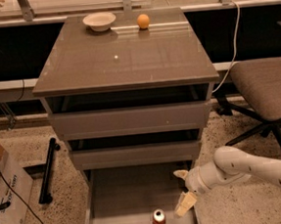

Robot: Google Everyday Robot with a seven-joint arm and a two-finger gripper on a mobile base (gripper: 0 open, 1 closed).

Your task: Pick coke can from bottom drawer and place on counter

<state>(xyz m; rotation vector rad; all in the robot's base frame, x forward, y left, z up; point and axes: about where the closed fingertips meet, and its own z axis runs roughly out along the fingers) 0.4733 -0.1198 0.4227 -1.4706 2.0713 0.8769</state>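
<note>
Standing upright in the drawer (119, 200), the lowest one of the cabinet (131, 120) and pulled out toward the camera, the can (159, 220) is seen near the drawer's front end, right of its middle. A red body and a silver top are shown; its label is too small to be read.

The end effector (183, 190) is held over the right side of the open drawer, just below the cabinet's middle drawer front. Its two pale fingers (186, 204) are spread apart with nothing between them. The lower finger is placed just right of the can and apart from it. The white arm (248, 166) is extended in from the right of the cabinet.

On the tabletop (126, 61), the cabinet's glossy grey-brown top, a white bowl (99, 21) and an orange ball (143, 21) are set near the back edge, the ball right of the bowl and apart from it.

A grey chair (269, 90) is placed right of the cabinet. Left of the cabinet a cardboard box (5, 192) is set on the speckled floor; its dark print cannot be read. A black bar (47, 168) is laid between box and cabinet.
</note>
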